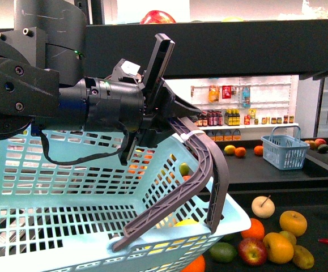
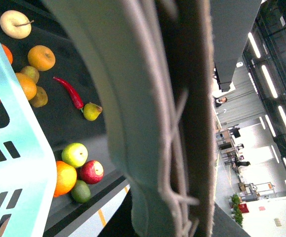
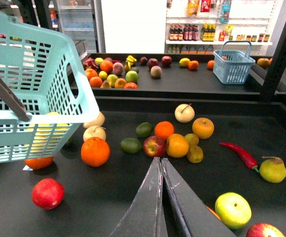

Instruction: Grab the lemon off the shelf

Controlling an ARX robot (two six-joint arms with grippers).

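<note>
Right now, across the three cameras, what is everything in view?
shelf: one, black, under the fruit
basket: one, aqua, hanging by its handle
oranges: at least two, orange, on shelf
yellow-orange fruits: two, mid cluster
small yellow fruits: two, dull yellow, same cluster
red apples: three, red, on shelf
green fruits: at least three, dark green, beside an apple
pale fruits: three, cream, one stemmed
chilli: one, red, beside the pear
pear: one, yellow-green, beside chilli
green apple: one, yellow-green, near pear
blue basket: one, blue, far tray
far fruit: many, mixed, far tray
bottle shelves: white, background
left gripper: shut on handle
right gripper: shut, empty, above shelf
</note>
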